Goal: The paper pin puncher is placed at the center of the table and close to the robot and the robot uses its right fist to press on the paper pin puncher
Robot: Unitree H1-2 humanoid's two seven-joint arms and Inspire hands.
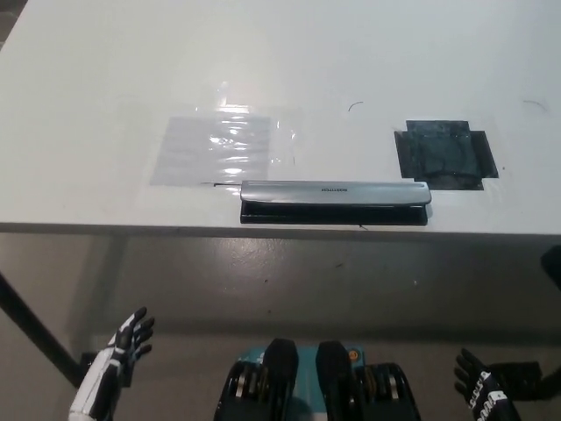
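The puncher [335,201] lies flat on the white table [105,70], long side running left to right, right at the near edge and about the middle of it; its silver top bar sits over a black base; nothing touches it. Just behind its left end lies a clear plastic sheet [215,146], flat and shiny, its near edge close to the puncher; behind the right end is a dark square patch [445,154] on the tabletop, its near corner just beside the puncher's right end.

Both hands are below the table edge, over the floor, well apart from the puncher; the left hand [130,340] shows at the lower left, white forearm rising, fingers dark-tipped, spread and holding nothing; the right hand [473,390] shows only partly at the lower right bottom edge, fingers up and apart, empty, not closed into a fist.

A dark table leg [31,329] slants across the lower left, beside the left hand; the floor [289,281] under the table is grey.
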